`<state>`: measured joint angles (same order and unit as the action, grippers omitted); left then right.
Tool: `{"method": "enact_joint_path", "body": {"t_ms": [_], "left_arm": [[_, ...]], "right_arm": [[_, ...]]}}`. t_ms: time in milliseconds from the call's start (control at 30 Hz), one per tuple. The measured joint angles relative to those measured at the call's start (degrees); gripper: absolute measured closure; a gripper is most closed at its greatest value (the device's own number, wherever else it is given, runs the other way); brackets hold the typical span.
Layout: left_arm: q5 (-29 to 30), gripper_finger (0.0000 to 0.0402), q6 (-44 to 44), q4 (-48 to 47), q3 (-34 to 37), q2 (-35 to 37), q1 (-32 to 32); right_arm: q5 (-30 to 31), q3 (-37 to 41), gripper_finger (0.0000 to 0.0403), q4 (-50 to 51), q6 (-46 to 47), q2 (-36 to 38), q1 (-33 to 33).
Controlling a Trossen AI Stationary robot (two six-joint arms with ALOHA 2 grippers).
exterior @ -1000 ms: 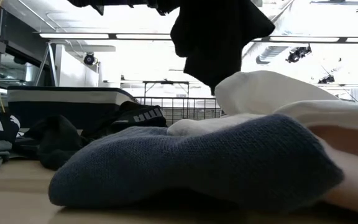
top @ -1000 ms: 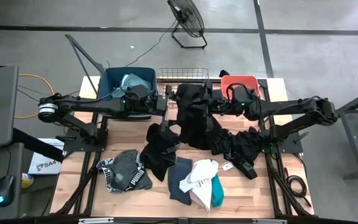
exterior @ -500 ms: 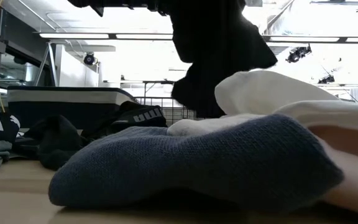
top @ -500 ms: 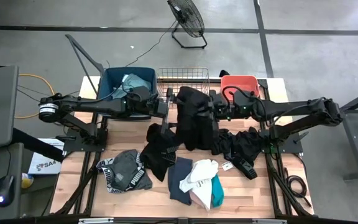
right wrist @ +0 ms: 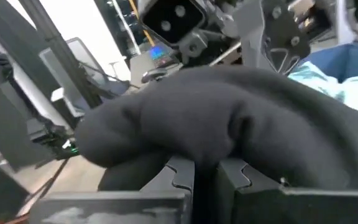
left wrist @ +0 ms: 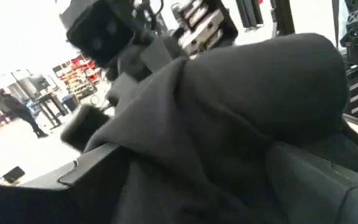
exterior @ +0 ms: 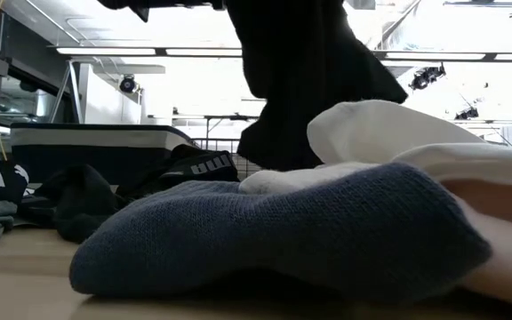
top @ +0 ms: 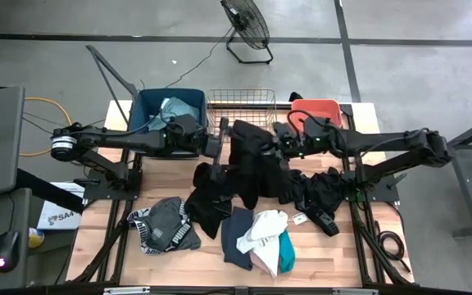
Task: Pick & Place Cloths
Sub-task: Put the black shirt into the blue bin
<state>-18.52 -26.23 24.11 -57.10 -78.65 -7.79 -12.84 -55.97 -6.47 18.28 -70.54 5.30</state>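
A large black cloth hangs in the air over the middle of the table, between my two grippers. My right gripper comes level from the right and is shut on it. My left gripper comes level from the left, its fingers wide apart, and the cloth fills the gap between them. In the low view the cloth hangs down behind a white cloth and a slate cloth, which lie on the table. My left gripper is open. A bunched part of the black cloth fills the gap and lies over both fingers. The fingers come level from the table's left. My right gripper pinches a fold of the black cloth between its two fingers, level from the table's right. The cloth bulges over the fingertips and hangs below them, clear of the table.
At the far edge stand a blue tub with a pale cloth in it, a wire basket and a coral tub. More cloths lie on the table: black ones, a grey banded one, slate, white and teal ones.
My right gripper has gone a little toward my left gripper and rolled its wrist, still shut on the black cloth. My left gripper has rolled in place. The cloth has spread and now hangs lower and farther left.
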Motion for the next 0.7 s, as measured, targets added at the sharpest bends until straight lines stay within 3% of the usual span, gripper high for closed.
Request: {"method": "enact_joint_path", "body": {"t_ms": [367,700], "left_arm": [[0.83,0.0050,0.93,2.78,-0.03,0.12,1.56],[1.77,0.0050,2.63,5.91,-0.26,0.17,3.02]], "right_arm": [[-8.64,0.02,0.0389,-15.97,0.95,-4.99,0.48],[-8.82,0.08,0.0390,-26.77,-4.97,-5.68,0.45]]}}
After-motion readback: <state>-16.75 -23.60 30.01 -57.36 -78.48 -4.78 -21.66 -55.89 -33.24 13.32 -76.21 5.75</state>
